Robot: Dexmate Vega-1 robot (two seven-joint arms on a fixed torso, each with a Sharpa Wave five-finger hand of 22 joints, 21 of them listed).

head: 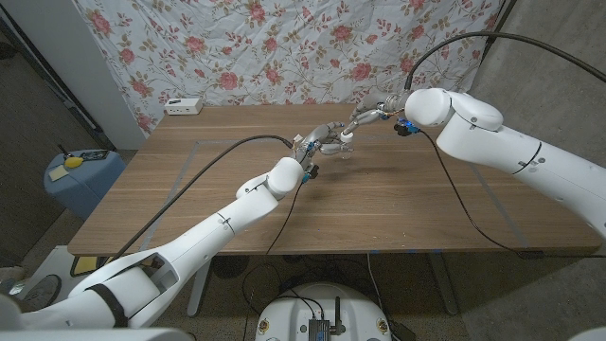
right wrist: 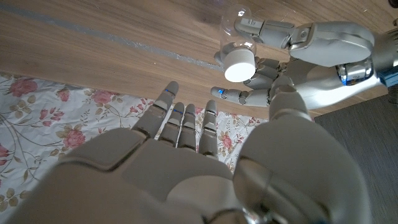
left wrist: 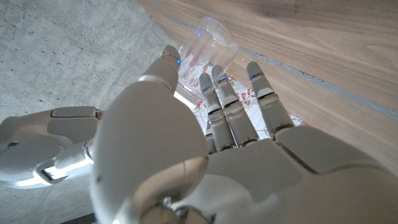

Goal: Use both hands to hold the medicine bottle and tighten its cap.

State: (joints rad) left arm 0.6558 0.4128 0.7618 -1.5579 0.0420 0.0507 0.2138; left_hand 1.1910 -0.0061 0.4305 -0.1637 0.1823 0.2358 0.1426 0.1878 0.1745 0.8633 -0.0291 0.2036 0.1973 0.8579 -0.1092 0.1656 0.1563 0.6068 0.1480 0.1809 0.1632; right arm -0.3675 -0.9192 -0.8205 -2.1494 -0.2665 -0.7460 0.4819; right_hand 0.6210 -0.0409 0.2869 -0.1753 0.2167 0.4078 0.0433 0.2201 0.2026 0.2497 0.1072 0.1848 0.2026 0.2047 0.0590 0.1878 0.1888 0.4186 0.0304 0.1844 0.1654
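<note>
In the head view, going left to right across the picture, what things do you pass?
Blue bin with a yellow item on top → white box at the table's far edge → left robot hand holding the medicine bottle → right robot hand.

My head camera looks down from high over the long brown wooden table (head: 398,204), facing the floral cloth backdrop (head: 284,47); each wrist camera sits close behind its own hand, and both share the clear plastic white-capped medicine bottle (right wrist: 239,53) with the head view
</note>
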